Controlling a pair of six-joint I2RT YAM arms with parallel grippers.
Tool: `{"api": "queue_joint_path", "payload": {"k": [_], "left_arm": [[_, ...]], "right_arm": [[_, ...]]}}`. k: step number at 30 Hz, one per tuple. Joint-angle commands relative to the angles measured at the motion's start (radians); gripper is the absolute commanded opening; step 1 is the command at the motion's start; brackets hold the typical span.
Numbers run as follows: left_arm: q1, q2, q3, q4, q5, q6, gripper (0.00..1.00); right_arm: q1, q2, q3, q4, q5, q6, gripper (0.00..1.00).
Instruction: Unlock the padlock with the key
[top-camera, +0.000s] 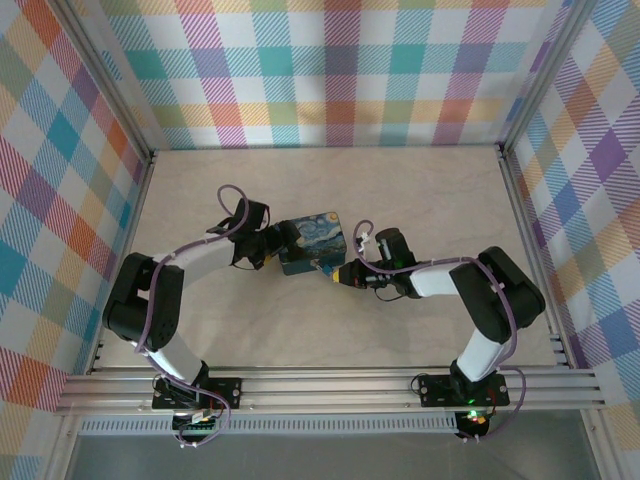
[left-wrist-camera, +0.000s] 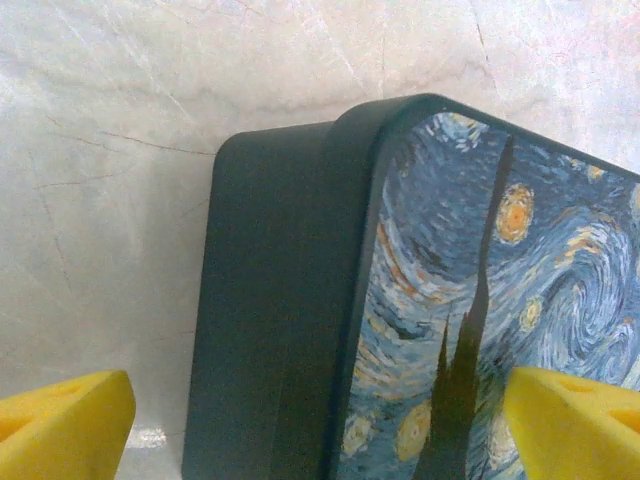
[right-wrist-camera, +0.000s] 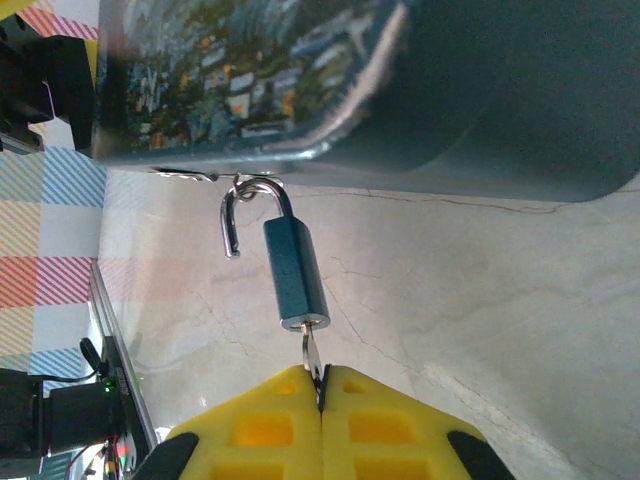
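Observation:
In the right wrist view the small blue padlock (right-wrist-camera: 295, 275) hangs from a metal loop at the rim of the painted tin (right-wrist-camera: 300, 70). Its silvery shackle (right-wrist-camera: 240, 210) stands open, with one leg free of the body. The thin silvery key (right-wrist-camera: 313, 352) sits in the keyhole at the padlock's bottom end. My right gripper (right-wrist-camera: 321, 385) is shut on the key's head. From above, the right gripper (top-camera: 347, 273) is at the tin's near right corner. My left gripper (left-wrist-camera: 320, 410) is open, its yellow fingers (left-wrist-camera: 60, 425) spread wide at the tin's (left-wrist-camera: 300, 300) left end.
The swirly blue-and-yellow tin (top-camera: 310, 243) lies mid-table between both grippers (top-camera: 272, 245). Bare marbled tabletop (top-camera: 330, 180) stretches behind it to the checked back wall. Checked side walls close in left and right, and the aluminium rail (top-camera: 330, 385) runs along the near edge.

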Motion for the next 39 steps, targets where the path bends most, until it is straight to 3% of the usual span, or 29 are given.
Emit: {"api": "queue_joint_path", "payload": {"k": [1,11,19,28,39], "left_arm": [[0.006,0.027,-0.047,-0.033,-0.033,0.009,0.94],[0.006,-0.005,-0.109,-0.035,-0.051,0.004,0.94],[0.006,-0.035,-0.169,-0.025,-0.050,-0.013,0.94],[0.004,-0.057,-0.217,-0.020,-0.051,-0.024,0.94],[-0.012,-0.105,-0.271,-0.016,-0.048,-0.055,0.94]], "right_arm": [[-0.008,0.019,0.018,-0.056,-0.017,0.000,0.11],[-0.009,-0.051,0.007,-0.107,0.026,-0.078,0.33],[-0.009,-0.066,0.012,0.094,-0.021,-0.065,0.46],[-0.009,0.003,0.075,0.160,0.031,-0.086,0.56],[-0.010,0.083,0.160,0.186,0.065,-0.147,0.59]]}}
